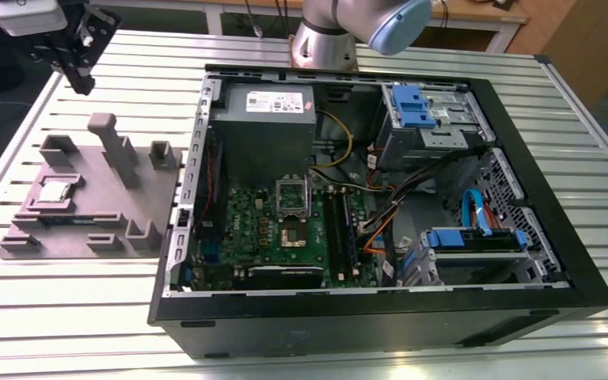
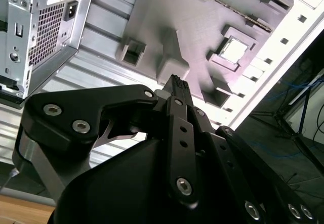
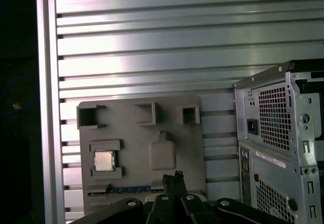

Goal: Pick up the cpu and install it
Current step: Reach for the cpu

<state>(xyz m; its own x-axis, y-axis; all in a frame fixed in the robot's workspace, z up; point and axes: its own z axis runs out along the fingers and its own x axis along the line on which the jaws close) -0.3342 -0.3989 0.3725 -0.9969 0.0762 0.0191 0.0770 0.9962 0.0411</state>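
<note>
Gripper (image 1: 82,79) pinched closed, empty, hovering past far edge of grey tray (image 1: 108,202). Cpu (image 1: 56,191) sits in a tray pocket, at the exterior view's left of PC case (image 1: 389,317).

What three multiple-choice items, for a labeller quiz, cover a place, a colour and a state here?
1. The small square silver-topped cpu lies: A in the grey plastic tray; B in the motherboard socket; C on bare table.
2. The plastic drive-bay clips in the open black computer case are: A red; B blue; C yellow.
3. The black end effector is: A gripping the cpu; B clear of it; C inside the case.
A, it sits in a tray recess; B, they look blue; B, it hangs apart from the cpu.
</note>
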